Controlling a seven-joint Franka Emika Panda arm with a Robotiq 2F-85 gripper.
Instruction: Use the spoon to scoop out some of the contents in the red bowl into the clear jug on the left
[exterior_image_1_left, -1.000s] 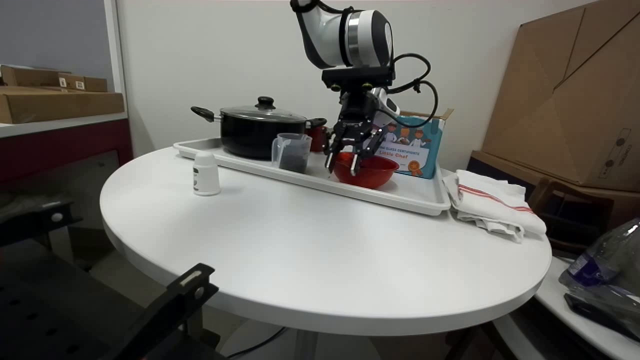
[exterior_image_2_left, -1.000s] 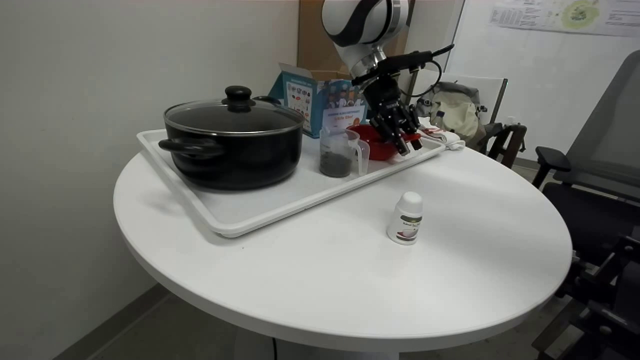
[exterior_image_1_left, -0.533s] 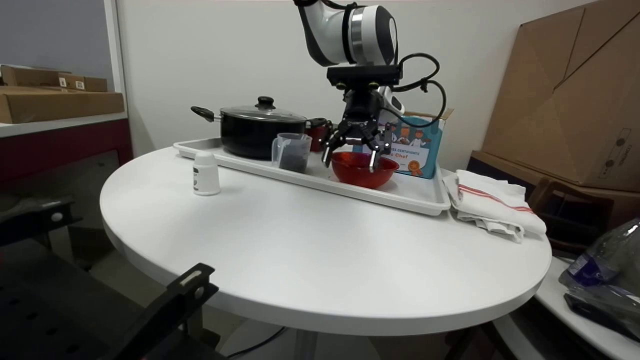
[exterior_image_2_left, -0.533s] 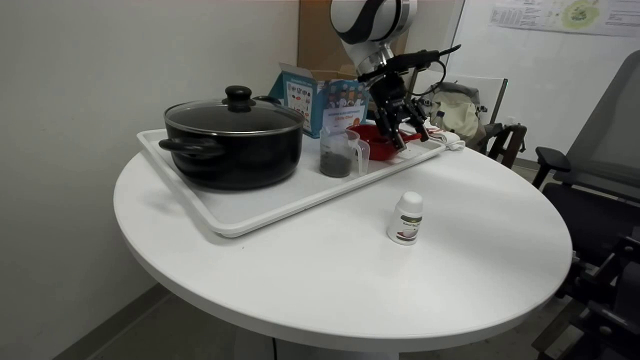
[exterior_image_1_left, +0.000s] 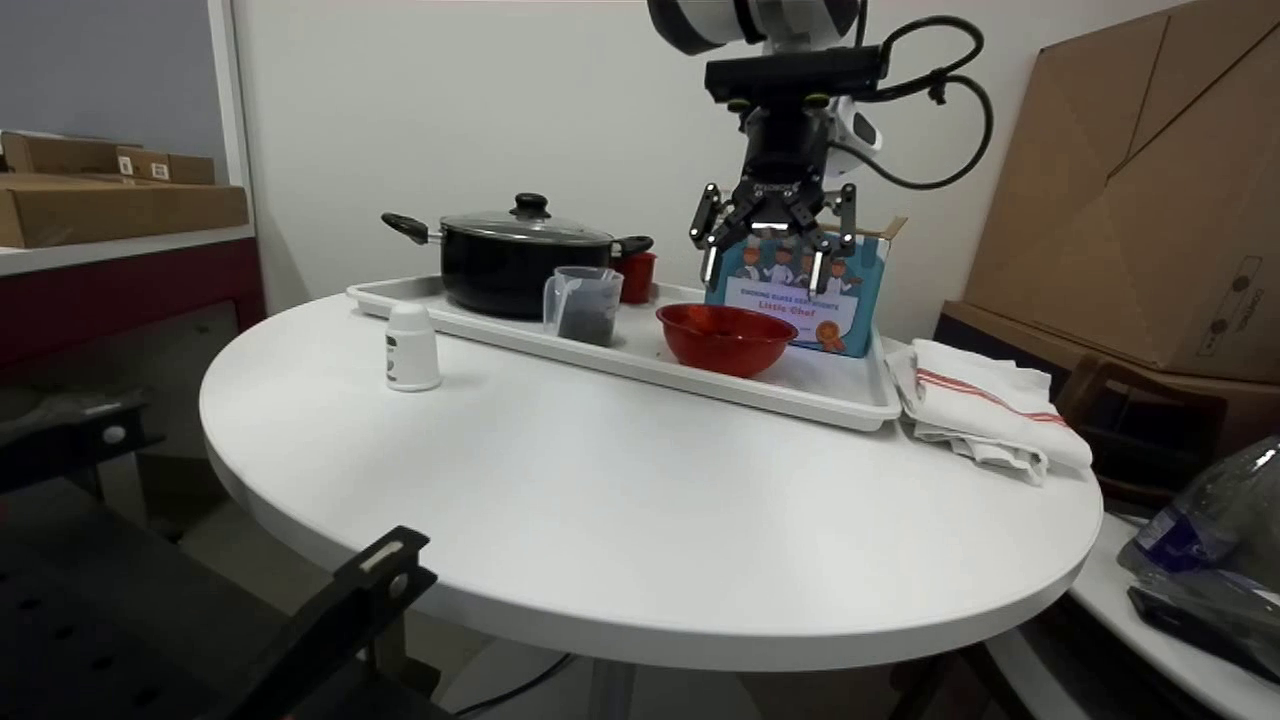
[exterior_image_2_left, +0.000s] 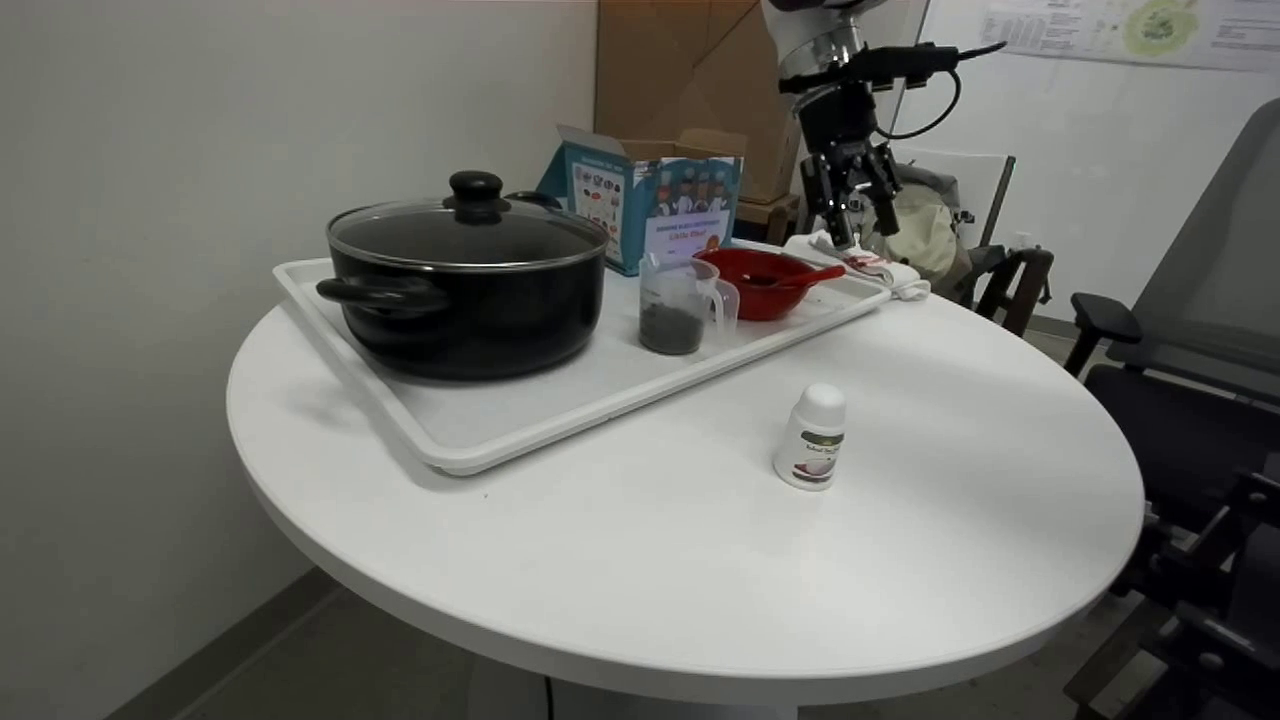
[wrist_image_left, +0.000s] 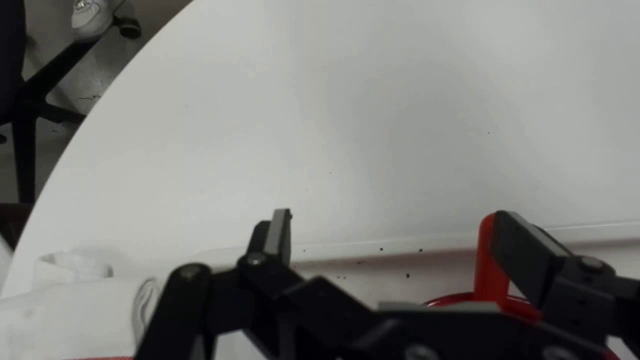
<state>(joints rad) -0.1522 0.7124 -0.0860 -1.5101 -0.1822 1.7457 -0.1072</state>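
Hanging above the white tray (exterior_image_1_left: 640, 370), the gripper (exterior_image_1_left: 763, 270) has its jaws spread wide with nothing between them. In an exterior view the red spoon (exterior_image_2_left: 812, 277) leans over the rim of the red bowl (exterior_image_2_left: 763, 304), handle sticking out, head apparently down inside; the clear jug (exterior_image_2_left: 672, 292) stands near the bowl on the same tray, dark contents (exterior_image_2_left: 670, 329) in its lower part. The spoon looks like light, stiff plastic, probably smooth enough to twist if pinched near one end. Midway along the bare handle, beyond the rim, seems the best hold; the bowl, likely light too, could slide or tip if knocked.
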